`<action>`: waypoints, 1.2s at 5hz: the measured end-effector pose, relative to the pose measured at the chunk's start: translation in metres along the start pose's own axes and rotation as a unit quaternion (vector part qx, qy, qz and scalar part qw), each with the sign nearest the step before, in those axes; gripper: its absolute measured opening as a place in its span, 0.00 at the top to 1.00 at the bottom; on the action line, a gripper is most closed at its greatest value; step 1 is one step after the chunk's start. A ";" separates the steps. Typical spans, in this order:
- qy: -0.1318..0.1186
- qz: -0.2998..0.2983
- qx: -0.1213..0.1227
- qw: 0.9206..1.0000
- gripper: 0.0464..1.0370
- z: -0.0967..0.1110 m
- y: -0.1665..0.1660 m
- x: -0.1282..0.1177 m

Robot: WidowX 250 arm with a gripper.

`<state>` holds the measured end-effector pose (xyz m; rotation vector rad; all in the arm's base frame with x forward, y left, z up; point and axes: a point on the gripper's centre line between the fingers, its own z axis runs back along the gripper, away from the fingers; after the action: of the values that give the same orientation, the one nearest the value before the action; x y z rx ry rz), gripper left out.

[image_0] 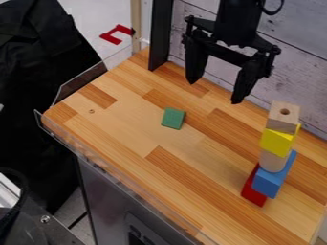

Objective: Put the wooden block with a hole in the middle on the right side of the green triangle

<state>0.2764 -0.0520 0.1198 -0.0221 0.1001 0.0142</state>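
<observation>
- Top edge, right of center: the black robot arm (237, 21) is cut off from your view.
- Lower right: the blue block (271, 180) hides part of the red block (253, 191) from you.
- Right: the yellow block (277, 141) covers the pale cylinder's (273, 161) top.
- Upper left: you see the dark cloth (38, 81) cut by the left edge.
- Right edge: you lose part of the wooden table (121, 122).
</observation>
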 end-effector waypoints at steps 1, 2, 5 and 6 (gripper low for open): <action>0.018 0.001 0.003 1.000 0.04 -0.010 0.001 -0.002; 0.005 -0.010 -0.001 1.000 0.04 -0.002 -0.005 -0.004; -0.079 -0.039 0.003 0.996 0.04 0.039 -0.036 -0.012; -0.071 -0.065 -0.016 0.995 0.04 0.032 -0.060 0.001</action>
<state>0.2815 -0.1114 0.1529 -0.0588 -0.0448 -0.1125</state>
